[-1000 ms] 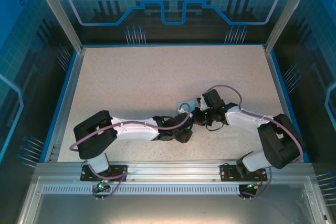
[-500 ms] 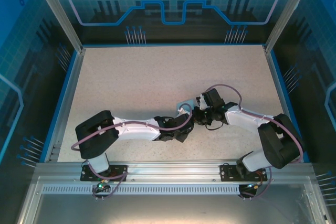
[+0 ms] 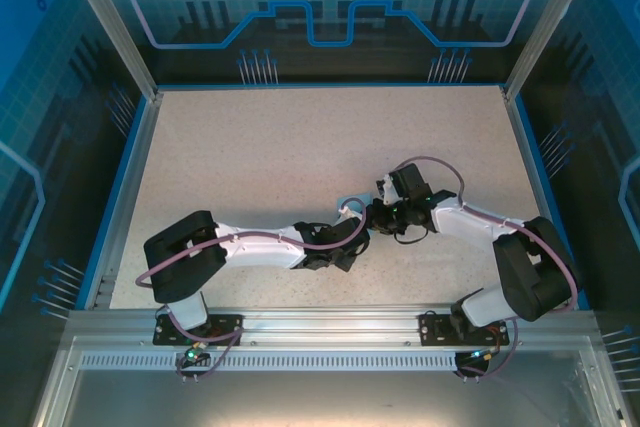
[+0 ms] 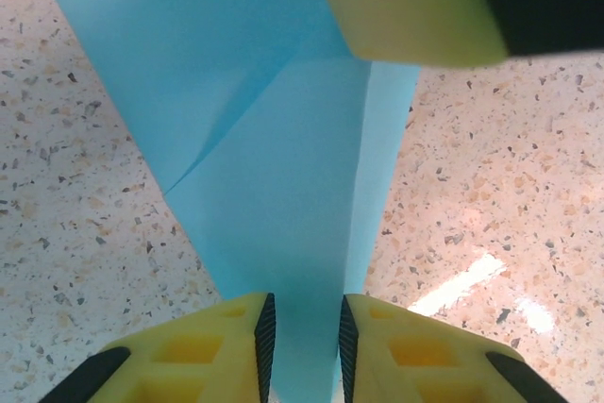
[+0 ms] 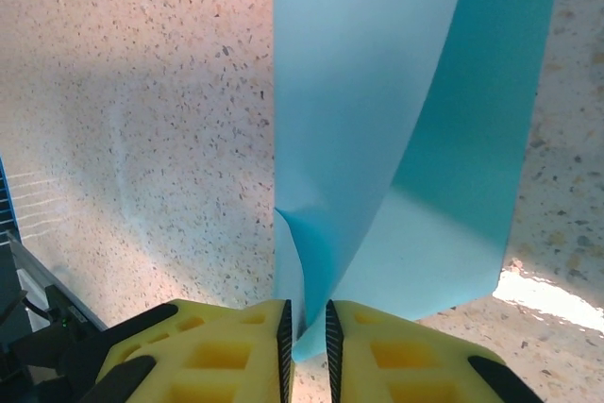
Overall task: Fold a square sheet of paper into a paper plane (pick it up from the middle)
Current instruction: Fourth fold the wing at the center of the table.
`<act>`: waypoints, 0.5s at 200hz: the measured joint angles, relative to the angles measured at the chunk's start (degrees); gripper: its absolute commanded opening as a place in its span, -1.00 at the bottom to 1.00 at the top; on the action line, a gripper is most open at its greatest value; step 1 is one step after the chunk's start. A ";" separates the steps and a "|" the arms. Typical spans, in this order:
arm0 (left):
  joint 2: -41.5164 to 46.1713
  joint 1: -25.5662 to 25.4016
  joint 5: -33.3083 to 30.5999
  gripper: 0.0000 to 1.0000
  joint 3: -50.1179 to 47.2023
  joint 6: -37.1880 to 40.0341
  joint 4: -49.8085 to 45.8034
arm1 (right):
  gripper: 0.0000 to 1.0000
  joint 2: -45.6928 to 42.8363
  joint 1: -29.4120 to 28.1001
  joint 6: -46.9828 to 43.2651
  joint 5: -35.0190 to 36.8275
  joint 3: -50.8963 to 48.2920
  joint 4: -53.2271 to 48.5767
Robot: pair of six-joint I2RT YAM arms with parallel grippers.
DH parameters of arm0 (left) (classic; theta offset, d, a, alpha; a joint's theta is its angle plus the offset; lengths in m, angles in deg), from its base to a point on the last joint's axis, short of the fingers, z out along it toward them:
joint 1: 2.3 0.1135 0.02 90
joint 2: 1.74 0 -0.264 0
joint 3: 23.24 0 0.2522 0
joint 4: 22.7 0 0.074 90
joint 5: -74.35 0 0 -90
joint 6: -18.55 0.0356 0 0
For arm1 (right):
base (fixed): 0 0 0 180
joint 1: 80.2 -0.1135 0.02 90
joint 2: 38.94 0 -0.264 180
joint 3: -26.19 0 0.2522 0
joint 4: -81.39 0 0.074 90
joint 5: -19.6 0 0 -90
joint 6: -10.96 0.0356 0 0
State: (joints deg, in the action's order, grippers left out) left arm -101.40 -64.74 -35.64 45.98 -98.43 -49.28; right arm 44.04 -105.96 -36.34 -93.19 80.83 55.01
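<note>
Sheet of paper (image 4: pixel 274 139): light-blue, thin, limp, partly folded. Location: near middle of bench (image 3: pixel 270 137), between both arms. Left tool (image 4: pixel 307 327) and right tool (image 5: pixel 309 327) each pinch an edge. Likely creases and tears easily; grip folded edges gently.

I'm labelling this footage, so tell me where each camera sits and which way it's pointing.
Top external: fixed above and behind the robot, looking down on the table; left arm and right arm show, meeting at the blue paper.
Left wrist: on the left arm, looking past the left gripper down at the paper; its yellow fingers show.
Right wrist: on the right arm, looking past the right gripper, which pinches the paper.
Shared: all see the paper and speckled table.
</note>
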 measured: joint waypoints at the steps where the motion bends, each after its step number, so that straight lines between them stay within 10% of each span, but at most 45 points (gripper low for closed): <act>1: -0.02 0.00 0.00 -0.47 0.00 0.02 0.00 | -0.62 0.00 0.02 -0.07 -0.02 0.00 0.00; 100: -0.61 0.00 -1.05 -0.70 0.00 -1.79 -0.20 | -0.58 1.16 0.31 -1.84 -1.92 0.85 -0.07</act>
State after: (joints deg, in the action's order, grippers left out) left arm -102.01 -64.74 -36.69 45.98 -100.23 -49.47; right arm 45.20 -105.66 -38.17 -95.11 81.68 54.94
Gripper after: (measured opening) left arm 0.157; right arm 0.196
